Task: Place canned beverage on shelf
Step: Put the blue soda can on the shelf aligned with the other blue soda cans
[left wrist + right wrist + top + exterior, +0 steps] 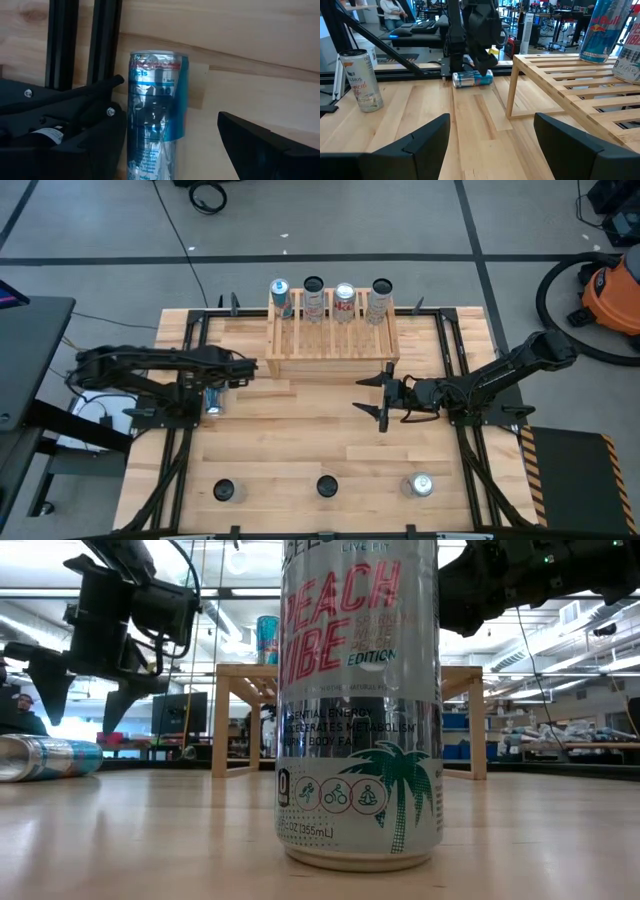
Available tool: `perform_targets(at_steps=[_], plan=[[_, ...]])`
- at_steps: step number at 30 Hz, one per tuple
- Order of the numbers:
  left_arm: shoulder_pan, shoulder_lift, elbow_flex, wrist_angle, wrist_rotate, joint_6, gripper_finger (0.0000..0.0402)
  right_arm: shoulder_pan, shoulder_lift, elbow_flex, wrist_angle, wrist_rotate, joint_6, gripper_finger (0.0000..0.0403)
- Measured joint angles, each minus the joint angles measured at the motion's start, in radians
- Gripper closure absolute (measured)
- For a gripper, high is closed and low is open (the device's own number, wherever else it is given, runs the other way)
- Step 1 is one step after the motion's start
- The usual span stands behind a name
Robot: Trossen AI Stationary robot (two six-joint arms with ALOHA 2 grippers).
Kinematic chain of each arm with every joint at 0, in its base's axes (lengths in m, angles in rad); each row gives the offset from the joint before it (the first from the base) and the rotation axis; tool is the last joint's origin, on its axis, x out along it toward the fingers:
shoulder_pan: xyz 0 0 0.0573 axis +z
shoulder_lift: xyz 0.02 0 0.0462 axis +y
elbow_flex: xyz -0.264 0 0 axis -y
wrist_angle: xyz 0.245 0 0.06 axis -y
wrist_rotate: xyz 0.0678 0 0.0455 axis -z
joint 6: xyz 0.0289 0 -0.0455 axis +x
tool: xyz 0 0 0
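A blue-and-silver can [155,115] lies on its side on the plank table near the left edge; it also shows in the high view [212,404] and the low view [50,756]. My left gripper [213,390] hovers just above it, open, fingers pointing down, one finger on each side of the can without touching it. The light-wood shelf [333,340] stands at the far middle, with several cans upright along its far edge [313,298]. My right gripper [385,396] is open and empty, in front of the shelf's right end.
Three cans stand upright along the near edge: left [224,490], middle [327,486], which fills the low view [358,700], and right [421,484]. Black rails [190,340] run along both sides of the table. Bare planks lie between the shelf and the near cans.
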Motion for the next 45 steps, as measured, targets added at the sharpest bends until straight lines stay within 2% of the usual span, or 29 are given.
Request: perform_targets(at_steps=[14, 23, 27, 37, 41, 45], plan=[[0.018, 0.102, -0.039, 0.035, 0.032, -0.003, 0.0086, 0.0, 0.0, 0.0, 0.006, 0.0, 0.0, 0.0106], [0.018, 0.114, -0.139, 0.154, 0.031, 0.001, 0.0086, 0.0, 0.0, 0.0, 0.006, 0.0, 0.0, 0.0106], [0.016, 0.112, -0.141, 0.169, 0.026, 0.004, 0.0086, 0.0, 0.0, 0.0, 0.007, 0.0, 0.0, 0.0106], [0.017, 0.112, -0.141, 0.17, -0.002, 0.116, 0.0087, 0.0, 0.0, 0.0, 0.007, 0.0, 0.0, 0.0106], [0.019, 0.112, -0.141, 0.166, -0.002, 0.116, 0.0105, 0.0, 0.0, 0.0, 0.007, 0.0, 0.0, 0.0106], [0.034, 0.112, -0.141, 0.164, -0.002, 0.116, 0.0148, 0.0, 0.0, 0.0, 0.007, 0.0, 0.0, 0.0106]])
